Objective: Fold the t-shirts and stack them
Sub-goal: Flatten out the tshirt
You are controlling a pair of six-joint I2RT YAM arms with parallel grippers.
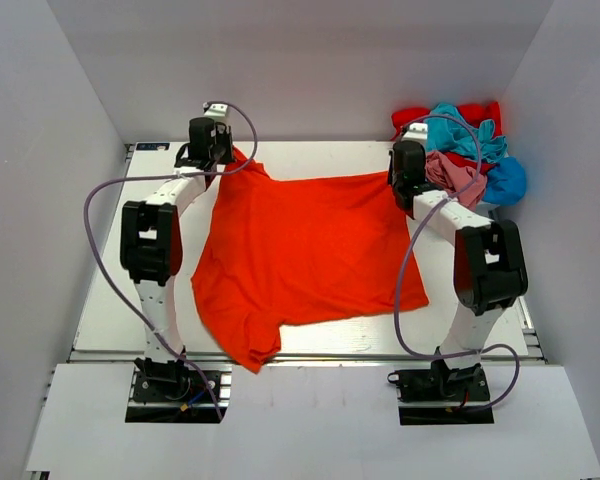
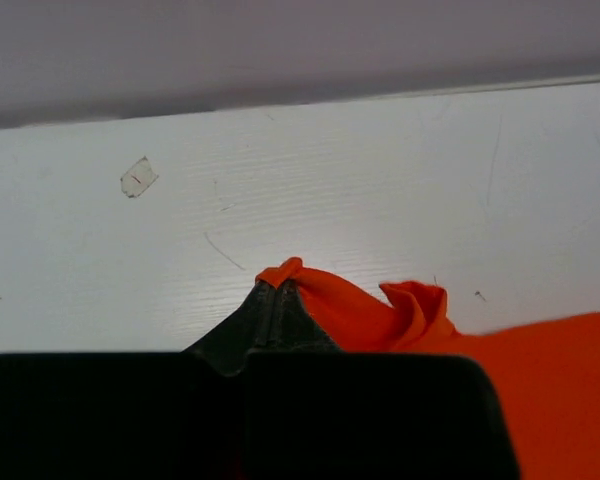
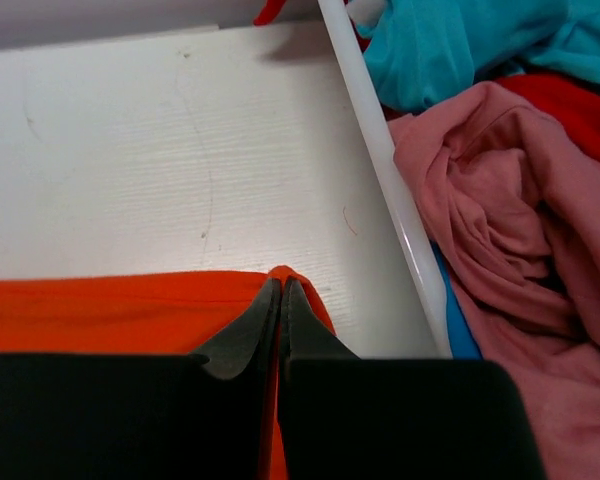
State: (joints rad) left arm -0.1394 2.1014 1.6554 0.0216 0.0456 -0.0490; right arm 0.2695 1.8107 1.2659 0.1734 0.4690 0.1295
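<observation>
While the white worktop [image 1: 105,310] fills most of my overhead view, the orange-red t-shirt [image 1: 300,260] lies spread across its middle, one sleeve reaching the near edge. Past the far right corner I see the heap of other t-shirts [image 1: 465,150], teal, pink, red and blue. My left jaws are clamped on the shirt's far left corner, my right jaws on its far right corner.
</observation>
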